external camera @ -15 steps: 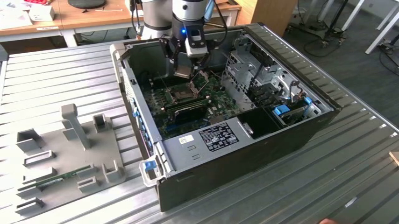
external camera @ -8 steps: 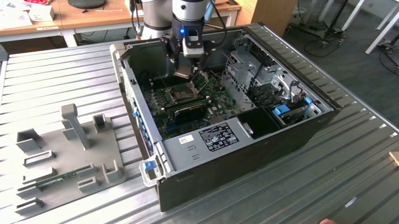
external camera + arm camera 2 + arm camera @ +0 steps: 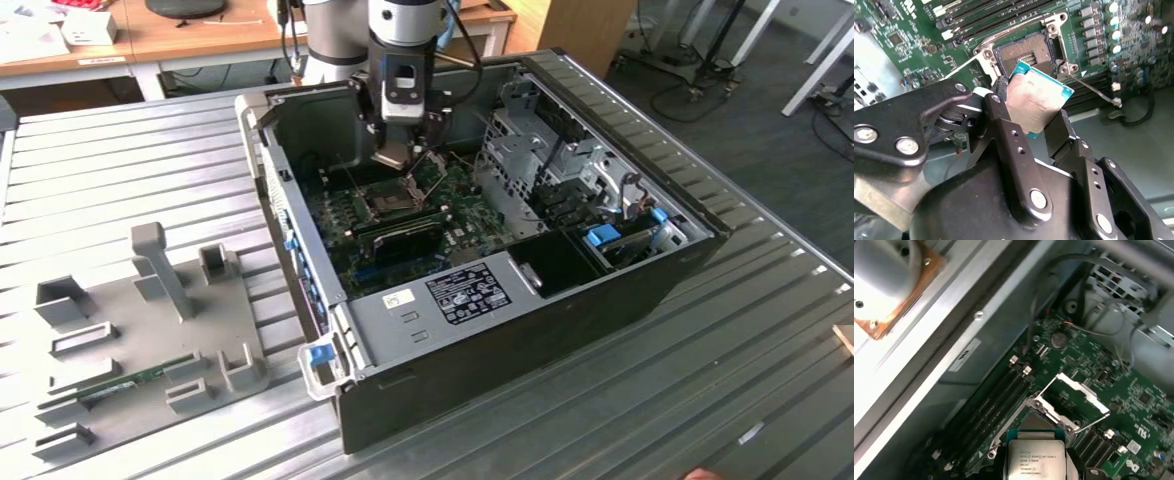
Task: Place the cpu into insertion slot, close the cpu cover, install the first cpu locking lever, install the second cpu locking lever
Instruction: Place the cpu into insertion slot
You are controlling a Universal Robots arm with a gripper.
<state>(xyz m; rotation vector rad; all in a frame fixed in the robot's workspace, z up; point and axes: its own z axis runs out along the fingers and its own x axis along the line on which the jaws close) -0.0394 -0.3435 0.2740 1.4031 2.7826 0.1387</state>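
Note:
My gripper (image 3: 402, 152) reaches down into an open computer case (image 3: 667, 270) and is shut on the cpu (image 3: 1036, 97), a thin pale square chip with a teal rim. The black fingers (image 3: 1004, 120) pinch two opposite edges of the chip. It hangs tilted just above the insertion slot (image 3: 1026, 50), a dark square socket in a silvery frame on the green board (image 3: 461, 205). In the first wrist view the cpu (image 3: 1035, 457) hides part of the slot (image 3: 1035, 421), and the cpu cover (image 3: 1076, 396) stands raised on its hinge. A thin wire locking lever (image 3: 1096, 91) sticks out beside the slot.
Long black memory slots (image 3: 991, 407) run beside the socket. Drive cages and cables (image 3: 561, 170) fill the case on the exterior view's right. The robot arm's round metal base sits outside the case wall. A grey fixture plate (image 3: 147, 330) lies on the slatted metal table (image 3: 747, 330).

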